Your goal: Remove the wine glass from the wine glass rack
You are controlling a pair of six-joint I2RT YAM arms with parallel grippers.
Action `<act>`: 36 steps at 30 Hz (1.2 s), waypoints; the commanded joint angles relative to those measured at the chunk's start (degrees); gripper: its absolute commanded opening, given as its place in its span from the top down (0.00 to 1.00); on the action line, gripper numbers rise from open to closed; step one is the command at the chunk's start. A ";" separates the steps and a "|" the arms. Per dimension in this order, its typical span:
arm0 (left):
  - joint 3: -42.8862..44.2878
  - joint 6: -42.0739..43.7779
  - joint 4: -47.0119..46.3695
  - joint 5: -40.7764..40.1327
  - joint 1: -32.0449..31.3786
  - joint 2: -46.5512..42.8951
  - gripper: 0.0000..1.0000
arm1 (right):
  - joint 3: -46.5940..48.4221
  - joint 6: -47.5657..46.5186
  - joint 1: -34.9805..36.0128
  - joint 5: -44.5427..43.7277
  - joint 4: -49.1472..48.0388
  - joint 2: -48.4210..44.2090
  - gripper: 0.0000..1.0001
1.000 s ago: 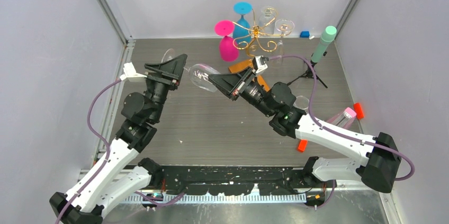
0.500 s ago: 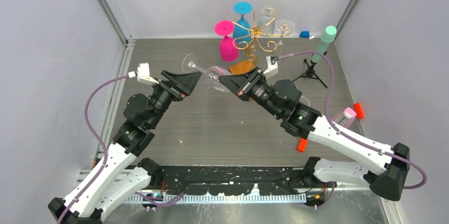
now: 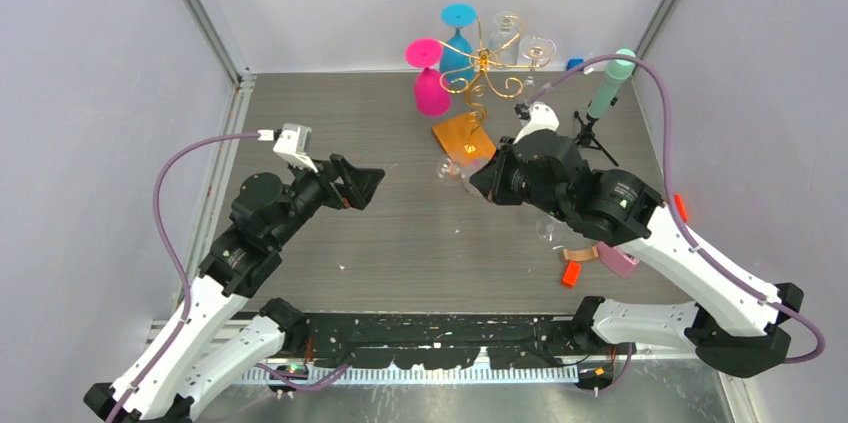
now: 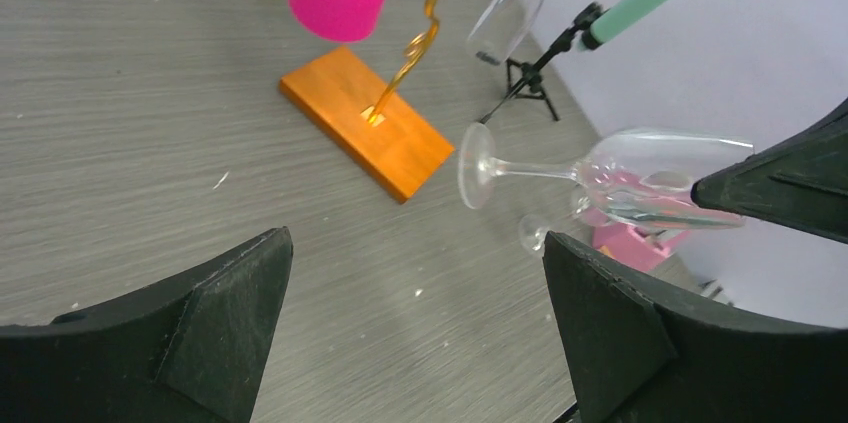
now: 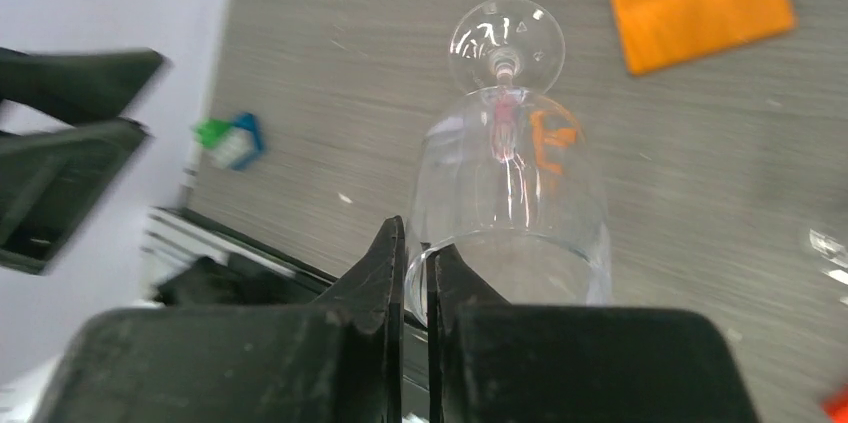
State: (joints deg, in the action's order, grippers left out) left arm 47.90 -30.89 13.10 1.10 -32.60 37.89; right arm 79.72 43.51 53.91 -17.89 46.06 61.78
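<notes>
A clear wine glass (image 5: 510, 203) is held on its side by the rim in my right gripper (image 5: 415, 243), which is shut on the rim above the table. It shows in the top view (image 3: 452, 171) and the left wrist view (image 4: 600, 173), foot pointing left. The gold wire rack (image 3: 482, 68) on its orange wooden base (image 3: 463, 136) stands behind, apart from the glass. My left gripper (image 3: 367, 183) is open and empty, left of the glass foot, not touching it; its open fingers also show in the left wrist view (image 4: 415, 243).
A pink glass (image 3: 430, 83), a blue glass (image 3: 458, 38) and two clear glasses (image 3: 520, 38) hang on the rack. A black tripod with a mint cylinder (image 3: 608, 83) stands at the right. Another clear glass (image 3: 548, 230), a pink object (image 3: 615, 261) and small orange pieces (image 3: 572, 273) lie under the right arm.
My right gripper has carried the clear glass right and nearer, away from the left gripper. My left gripper has drawn back nearer and down, and stands open apart from the glass.
</notes>
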 commanded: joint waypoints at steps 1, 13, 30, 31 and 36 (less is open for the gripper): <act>1.15 6.96 4.00 -3.01 0.08 -0.45 0.00 | 3.09 -6.32 0.14 -4.57 12.44 1.86 1.00; -0.83 9.77 5.42 -5.99 0.08 -1.91 0.00 | 5.13 -9.45 -2.67 -4.15 18.98 12.46 1.00; -2.20 10.09 5.35 -6.65 0.08 -1.97 0.00 | -0.40 -13.13 -15.60 10.12 17.06 18.47 1.00; -2.27 10.07 5.35 -6.69 0.12 -1.90 0.00 | -0.60 -13.20 -15.77 10.18 16.91 18.60 0.99; -2.28 10.06 5.52 -6.73 0.10 -1.84 0.00 | -1.53 -13.88 -16.58 9.17 16.95 19.31 1.00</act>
State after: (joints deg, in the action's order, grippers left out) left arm 45.89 -21.85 19.20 -4.95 -32.60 36.25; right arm 77.91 31.44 37.82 -8.60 64.66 81.25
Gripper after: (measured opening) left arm 0.994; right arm 0.094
